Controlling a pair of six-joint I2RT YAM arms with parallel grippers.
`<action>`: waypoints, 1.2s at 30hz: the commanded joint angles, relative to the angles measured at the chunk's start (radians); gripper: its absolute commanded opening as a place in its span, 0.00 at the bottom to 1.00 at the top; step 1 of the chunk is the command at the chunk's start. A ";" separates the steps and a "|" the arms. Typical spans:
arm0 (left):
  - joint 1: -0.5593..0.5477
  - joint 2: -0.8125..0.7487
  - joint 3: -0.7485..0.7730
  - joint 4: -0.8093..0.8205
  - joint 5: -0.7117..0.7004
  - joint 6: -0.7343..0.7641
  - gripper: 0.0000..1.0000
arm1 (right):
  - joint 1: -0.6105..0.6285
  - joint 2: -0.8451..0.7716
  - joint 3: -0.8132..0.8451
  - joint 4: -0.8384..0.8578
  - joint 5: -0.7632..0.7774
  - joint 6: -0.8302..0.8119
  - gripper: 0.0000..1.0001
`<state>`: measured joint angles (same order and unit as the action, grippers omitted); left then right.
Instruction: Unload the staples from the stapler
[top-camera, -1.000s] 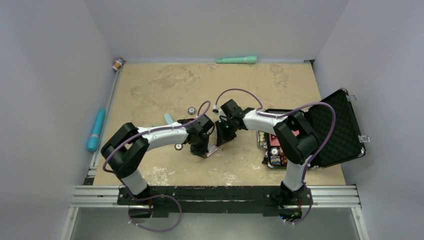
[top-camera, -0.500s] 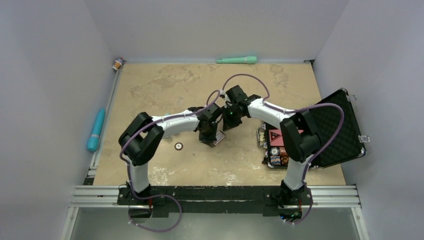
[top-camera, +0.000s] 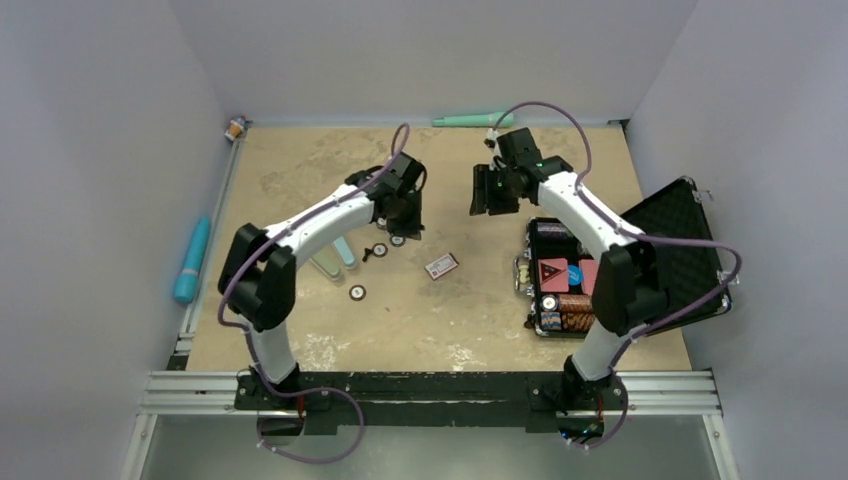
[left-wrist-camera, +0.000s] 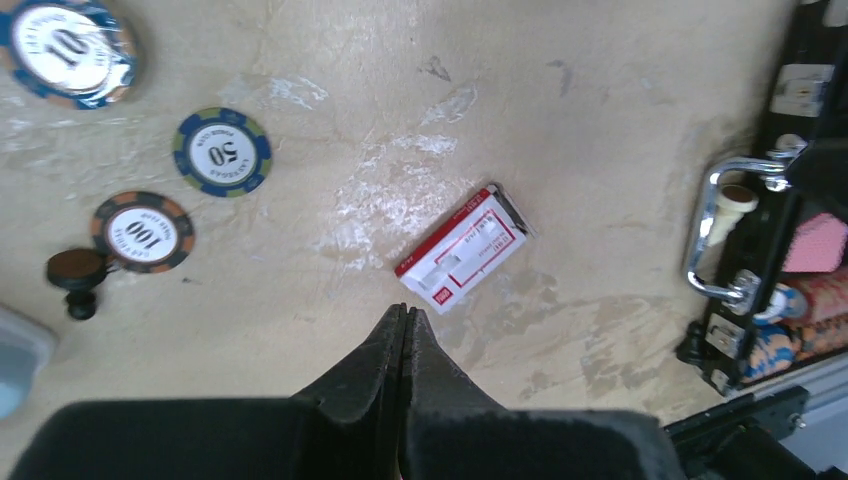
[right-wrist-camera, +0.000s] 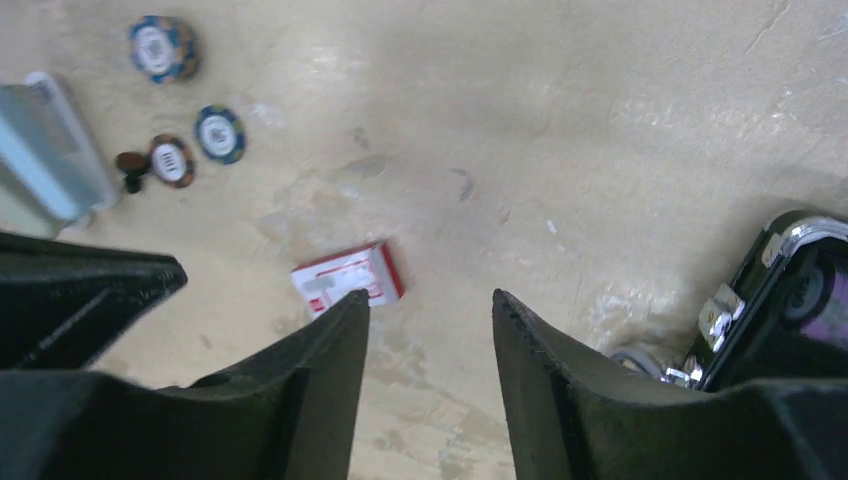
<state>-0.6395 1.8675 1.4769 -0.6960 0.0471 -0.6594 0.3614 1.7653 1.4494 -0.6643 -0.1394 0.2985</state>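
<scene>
**Both hands off the desk, box of staples lying alone**

The left hand (top-camera: 402, 214) is pressed fully closed, its two fingers (left-wrist-camera: 388, 340) meeting along one line with nothing between them. It hangs above the desk (top-camera: 300, 160), left of the middle. The right hand (top-camera: 484, 190) stands wide, its fingers (right-wrist-camera: 335, 340) well apart around bare air. It is poised toward the far edge, right of the middle.

A small red-and-white box (top-camera: 441, 265) lies flat near the centre of the desk, apart from both hands and touching nothing. From the left wrist it sits just beyond the closed fingertips, turned at a slant.

Two pale long pieces lie side by side under the left forearm, toward the left edge: a pale blue piece (top-camera: 345, 251) and a pale green piece (top-camera: 325, 263). Whether they are the stapler I cannot tell.

Three poker chips lie between those pieces and the box: a 10 chip (left-wrist-camera: 65, 50), a 50 chip (left-wrist-camera: 222, 152) and a 100 chip (left-wrist-camera: 143, 232). A small dark knob (left-wrist-camera: 75, 272) sits just beside the 100 chip. One more chip (top-camera: 357, 293) lies nearer the near edge.

At the right edge a black case (top-camera: 665, 250) stands open, its lid tilted back and its tray packed with coloured items. Its chrome handle (left-wrist-camera: 722, 232) faces the box.

A teal stick (top-camera: 473, 120) lies along the far edge. A blue stick (top-camera: 192, 258) lies just outside the left edge.
</scene>
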 joint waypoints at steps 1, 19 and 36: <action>0.018 -0.226 -0.028 -0.007 -0.038 0.043 0.00 | 0.013 -0.207 -0.044 0.007 -0.053 0.025 0.57; 0.141 -0.829 -0.330 -0.140 -0.313 0.268 0.85 | 0.011 -0.763 -0.212 0.124 0.045 0.095 0.99; 0.501 -0.838 -0.751 0.530 -0.429 0.372 0.94 | 0.012 -1.062 -0.364 0.176 0.002 0.136 0.98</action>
<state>-0.1768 1.0286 0.8463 -0.4599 -0.2916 -0.3458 0.3744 0.7403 1.0946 -0.5152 -0.1230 0.4202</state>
